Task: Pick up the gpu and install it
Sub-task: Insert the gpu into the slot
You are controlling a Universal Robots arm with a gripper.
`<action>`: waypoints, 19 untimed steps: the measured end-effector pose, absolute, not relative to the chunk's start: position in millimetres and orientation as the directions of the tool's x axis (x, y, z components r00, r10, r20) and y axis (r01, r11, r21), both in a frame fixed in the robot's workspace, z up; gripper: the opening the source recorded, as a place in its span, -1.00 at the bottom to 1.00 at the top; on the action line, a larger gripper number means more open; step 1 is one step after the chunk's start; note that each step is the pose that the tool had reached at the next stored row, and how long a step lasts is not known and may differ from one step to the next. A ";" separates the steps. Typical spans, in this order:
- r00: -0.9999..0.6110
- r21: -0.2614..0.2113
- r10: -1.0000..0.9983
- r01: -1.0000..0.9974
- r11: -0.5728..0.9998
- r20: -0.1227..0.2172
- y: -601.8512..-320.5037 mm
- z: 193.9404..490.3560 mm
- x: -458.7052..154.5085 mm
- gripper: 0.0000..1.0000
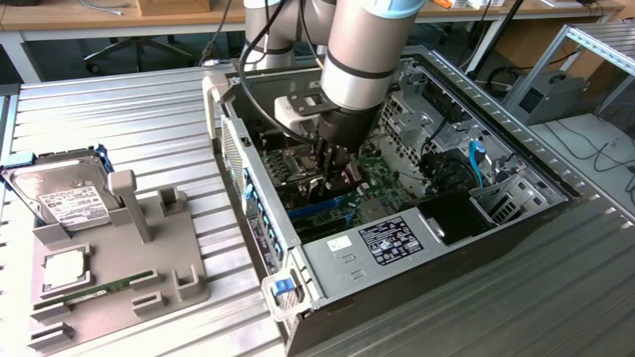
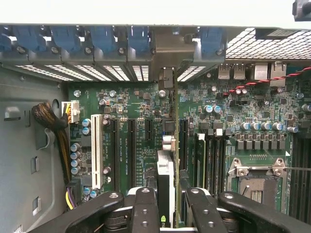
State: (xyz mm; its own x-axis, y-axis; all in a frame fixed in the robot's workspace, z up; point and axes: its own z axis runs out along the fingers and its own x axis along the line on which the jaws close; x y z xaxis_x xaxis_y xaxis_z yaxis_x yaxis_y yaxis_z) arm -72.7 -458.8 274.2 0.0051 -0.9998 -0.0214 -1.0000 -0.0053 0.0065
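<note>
- Inside the open computer case (image 1: 397,286), the gpu (image 2: 165,182) stands on edge above the motherboard (image 2: 131,104). Its metal end bracket (image 2: 165,77) is up against the rear wall, between the blue slot clips (image 2: 102,39).
- My end effector (image 2: 170,196) is loosening its hold on the gpu, one finger (image 2: 145,208) on each face of the card. In the exterior view it (image 1: 334,172) is sunk deep into the case.
- As I judge it, picking up is done and installing is in hand. I cannot tell whether the card's lower edge has met a slot.
- Long black expansion slots (image 2: 131,150) run parallel on either side of the card. Seating calls for the edge square over one slot and the bracket true to its rear opening.
- Further out, the CPU socket (image 2: 255,182) is bare.
- On the tabletop (image 1: 129,111), the grey fixture (image 1: 163,268) carries a hard drive (image 1: 70,197).
</note>
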 end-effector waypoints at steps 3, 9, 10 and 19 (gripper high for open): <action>0.005 0.006 -1.000 -1.000 -0.005 -0.021 -458.7 274.1 -72.8 -0.46; 0.006 -0.004 -1.000 -1.000 -0.006 -0.022 -458.7 274.0 -74.9 -0.46; 0.006 -0.004 -1.000 -1.000 -0.006 -0.022 -458.7 274.1 -74.9 -0.46; 0.005 -0.004 -1.000 -1.000 -0.005 -0.022 -459.5 270.9 -75.0 -0.46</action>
State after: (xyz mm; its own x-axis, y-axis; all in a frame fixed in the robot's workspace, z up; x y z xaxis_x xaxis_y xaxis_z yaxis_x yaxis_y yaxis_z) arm -75.0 -459.5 270.9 0.0052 -0.9997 -0.0222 -1.0000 -0.0051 -0.0035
